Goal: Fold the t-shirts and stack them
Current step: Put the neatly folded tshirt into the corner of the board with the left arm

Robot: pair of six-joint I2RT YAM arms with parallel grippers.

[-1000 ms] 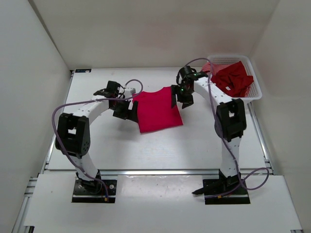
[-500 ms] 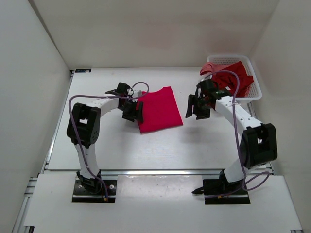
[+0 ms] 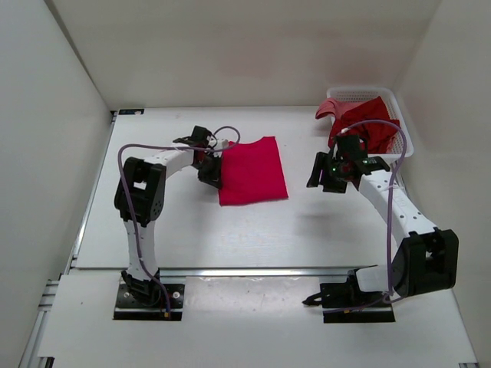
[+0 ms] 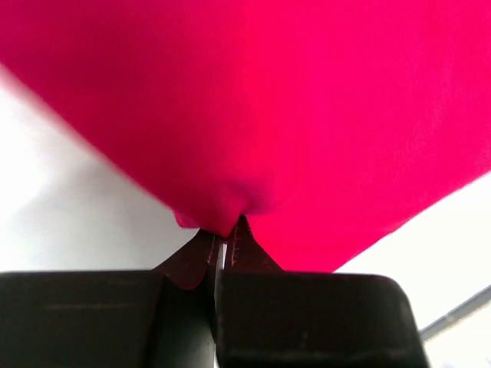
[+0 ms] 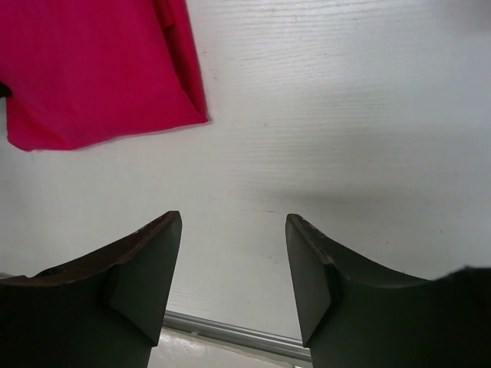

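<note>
Jaws of left gripper [image 4: 222, 232] went from wide to shut, pinching the folded bright t-shirt [image 3: 252, 170] edge between them. Right gripper [image 5: 234, 253] had backed off, half open and empty. Left-handed repositioning looked likely.

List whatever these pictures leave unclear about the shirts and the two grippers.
- Left wrist view: the bright red t-shirt fills the blurred frame and its edges are cut off. How many layers the left gripper pinches cannot be told.
- Top view: the dark red cloth is heaped in the basket. Its folds hide how many shirts there are.
- Right wrist view: the open right gripper shows, but the basket is out of frame.
</note>
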